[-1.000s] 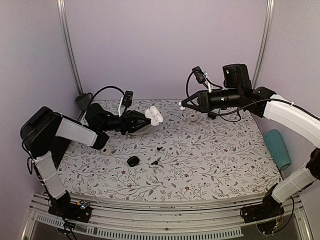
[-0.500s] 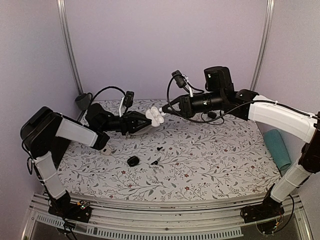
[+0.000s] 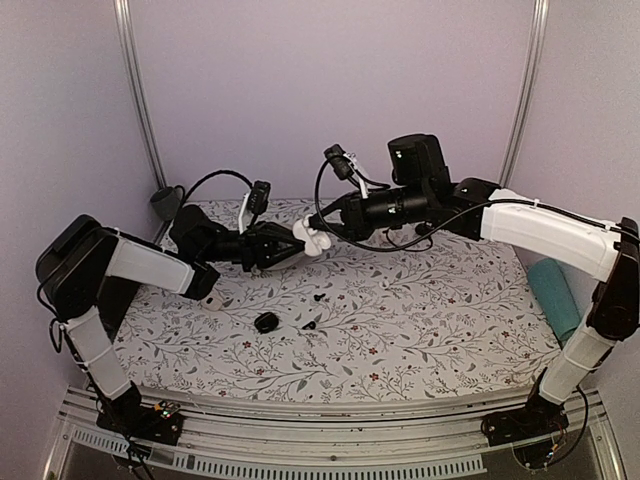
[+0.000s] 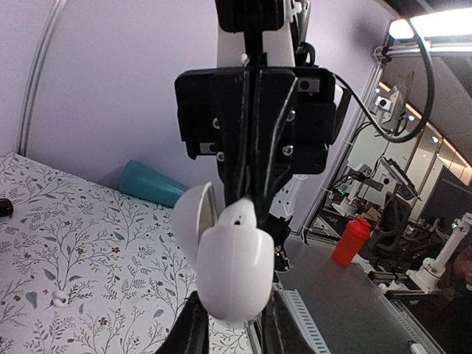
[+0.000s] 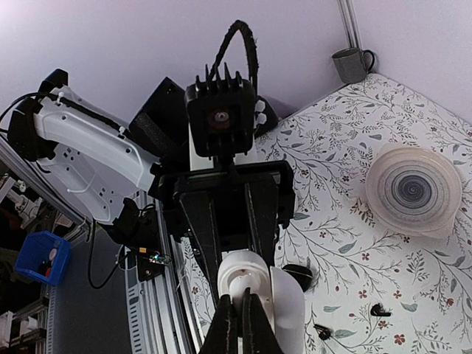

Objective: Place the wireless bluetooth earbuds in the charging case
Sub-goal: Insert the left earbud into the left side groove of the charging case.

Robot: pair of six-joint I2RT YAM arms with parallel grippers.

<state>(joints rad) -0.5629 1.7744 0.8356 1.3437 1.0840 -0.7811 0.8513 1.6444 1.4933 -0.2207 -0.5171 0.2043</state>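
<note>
My left gripper (image 3: 290,245) is shut on the white charging case (image 3: 305,238), held above the table with its lid (image 4: 193,221) swung open. In the left wrist view the case (image 4: 234,273) sits between my two black fingers (image 4: 193,333). My right gripper (image 3: 318,222) reaches in from the right and is shut on a white earbud (image 5: 242,286), whose tip sits in the case's open cavity (image 5: 237,267). From the left wrist view the earbud (image 4: 240,214) shows just above the case's rim. A small white bit (image 4: 57,298), possibly the other earbud, lies on the table.
A black oval piece (image 3: 266,322) and two small black bits (image 3: 310,325) (image 3: 320,297) lie on the floral tablecloth. A teal cylinder (image 3: 555,298) lies at the right edge. A grey mug (image 3: 163,200) stands at the back left. A white round disc (image 5: 413,190) rests on the table.
My right gripper has swung left from the back right over to the case, bringing the earbud to its opening. The left gripper has kept the case almost still.
</note>
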